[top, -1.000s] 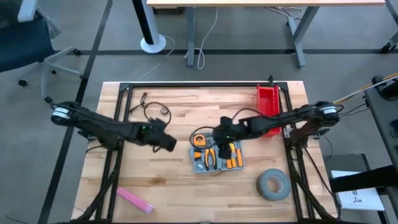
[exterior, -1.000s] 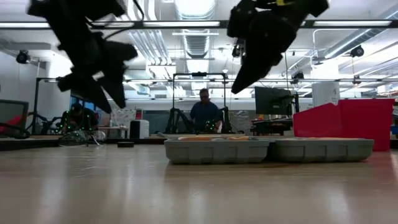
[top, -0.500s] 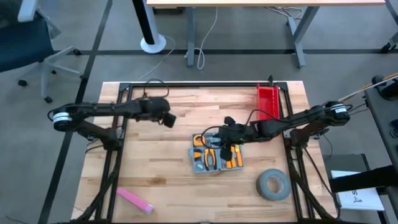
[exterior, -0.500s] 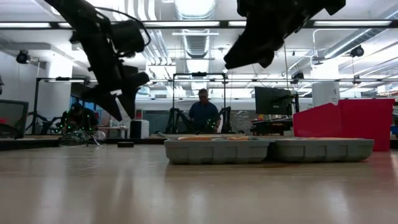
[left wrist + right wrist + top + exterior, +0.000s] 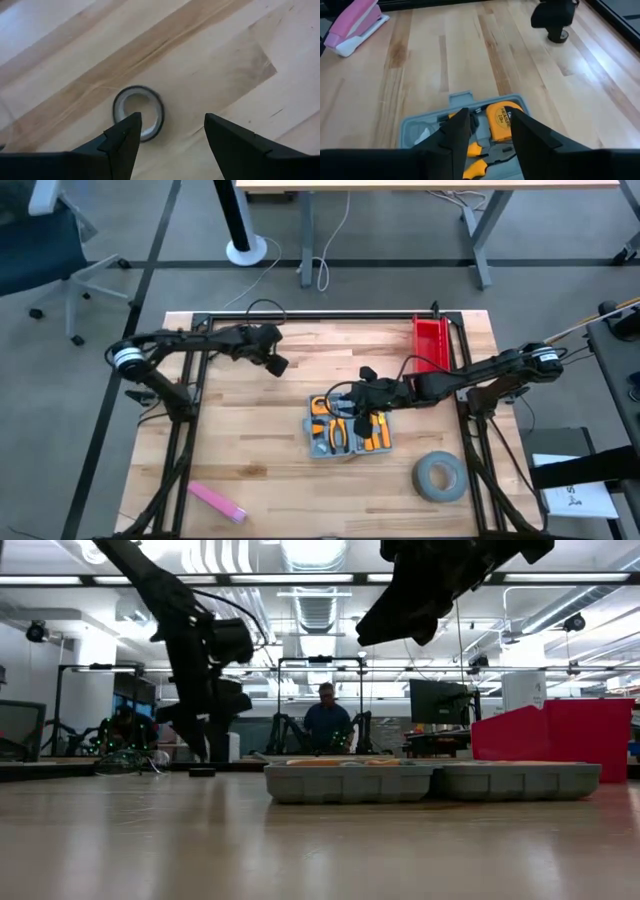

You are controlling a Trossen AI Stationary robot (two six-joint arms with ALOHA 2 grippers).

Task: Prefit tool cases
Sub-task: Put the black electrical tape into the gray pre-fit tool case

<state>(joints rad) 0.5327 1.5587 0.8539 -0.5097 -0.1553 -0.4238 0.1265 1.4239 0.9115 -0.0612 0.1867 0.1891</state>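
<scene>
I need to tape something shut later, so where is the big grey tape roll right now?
In the high view the big grey tape roll lies flat near the table's front right corner, just right of and nearer than the open blue-grey plastic tool case.

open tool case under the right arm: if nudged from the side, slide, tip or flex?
The tool case lies opened flat and low on the table, so it would likely slide, not tip. It looks like rigid moulded plastic, so probably little flex. The tape measure and pliers inside likely add weight and may rattle if loosely seated.
</scene>
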